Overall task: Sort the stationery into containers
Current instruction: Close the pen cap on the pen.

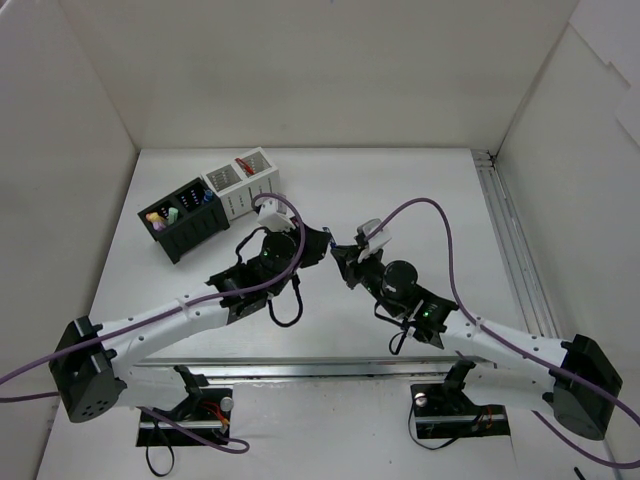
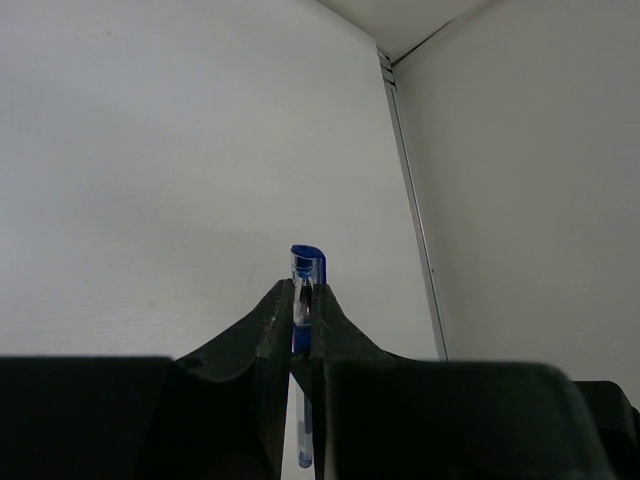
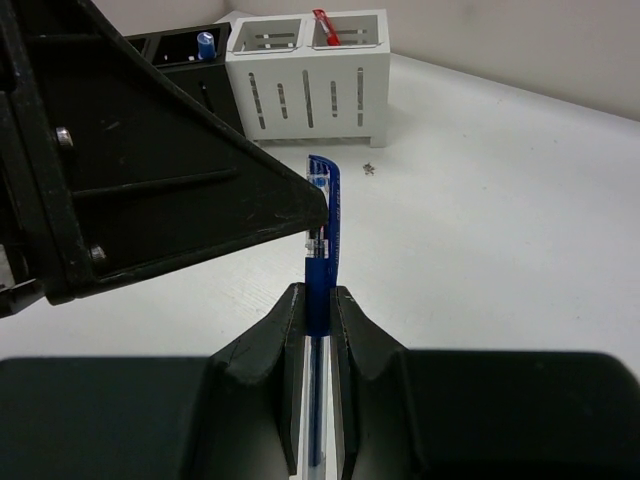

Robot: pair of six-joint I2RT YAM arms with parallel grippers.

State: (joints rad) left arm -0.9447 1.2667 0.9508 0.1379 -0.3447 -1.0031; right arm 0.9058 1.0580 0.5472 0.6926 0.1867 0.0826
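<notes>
A clear-blue pen [image 2: 306,266] with a blue cap is held between both grippers above the middle of the table. My left gripper [image 2: 303,290] is shut on its capped end. My right gripper [image 3: 318,292] is shut on its barrel [image 3: 321,225], and the left gripper's finger [image 3: 200,200] touches the pen just above. In the top view the two grippers meet tip to tip, the left gripper [image 1: 322,246] and the right gripper [image 1: 342,260]. The white organiser [image 1: 243,182] and the black organiser [image 1: 187,218] stand at the back left.
The white organiser [image 3: 310,85] holds a red pen [image 3: 325,25]. The black organiser [image 3: 190,55] holds highlighters [image 1: 160,215] and a blue-tipped item [image 3: 205,42]. A tiny speck [image 3: 370,168] lies on the table before the white organiser. A metal rail [image 1: 515,250] runs along the right wall.
</notes>
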